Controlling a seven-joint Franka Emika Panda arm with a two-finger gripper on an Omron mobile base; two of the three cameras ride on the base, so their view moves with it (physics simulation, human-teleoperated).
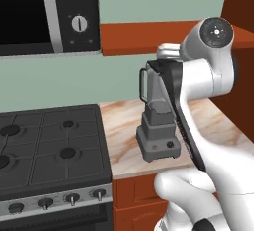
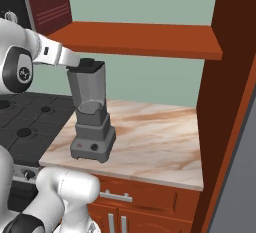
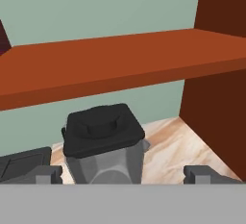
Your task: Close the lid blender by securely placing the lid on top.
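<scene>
You are looking at the blender (image 2: 92, 122) standing on the marble counter (image 2: 160, 142), just beside the stove (image 1: 49, 145), with its red button and black knob facing out toward the base. The lid (image 3: 103, 129) is sitting on the rim of the jar, looking level and covering the opening, as the hand view is showing from close by. Your gripper (image 3: 125, 174) is hovering just in front of and slightly above the lid, with its two fingertips (image 3: 45, 174) standing wide apart at the bottom corners of the hand view and nothing lying between them. The lid and jar top are showing between and beyond those tips, apart from both. In the right base view the hand is reaching in from the left, level with the jar's top, in front of the wooden shelf (image 2: 150, 39)
</scene>
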